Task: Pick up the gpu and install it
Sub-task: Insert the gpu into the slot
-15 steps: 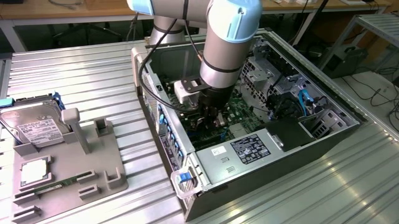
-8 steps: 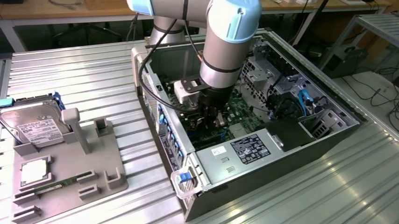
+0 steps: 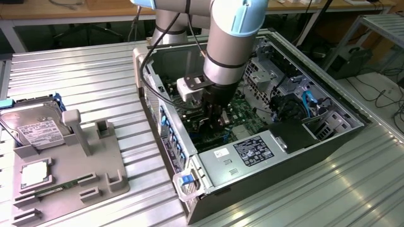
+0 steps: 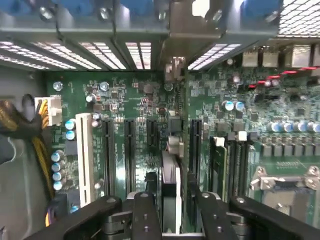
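Observation:
The gpu [image 4: 170, 175] shows edge-on in the wrist view, a thin card standing upright in a motherboard [image 4: 135, 100] slot, with its metal bracket end [image 4: 173, 69] against the rear slot openings. My gripper [image 4: 172, 217] straddles the card's near end, one black finger [image 4: 146, 215] on each side. A narrow gap shows between the fingers and the card, so the gripper is open. In the exterior view the gripper [image 3: 216, 119] reaches down inside the open computer case [image 3: 284, 156], over the motherboard, and hides the card.
Empty black expansion slots [image 4: 109, 150] and a white slot [image 4: 85, 155] lie beside the card. Memory sticks [image 4: 220, 165] and the CPU socket [image 4: 287, 185] are on the other side. A grey fixture tray [image 3: 94, 161] outside the case holds a hard drive [image 3: 35, 127], a CPU [image 3: 35, 172] and a memory stick [image 3: 58, 188].

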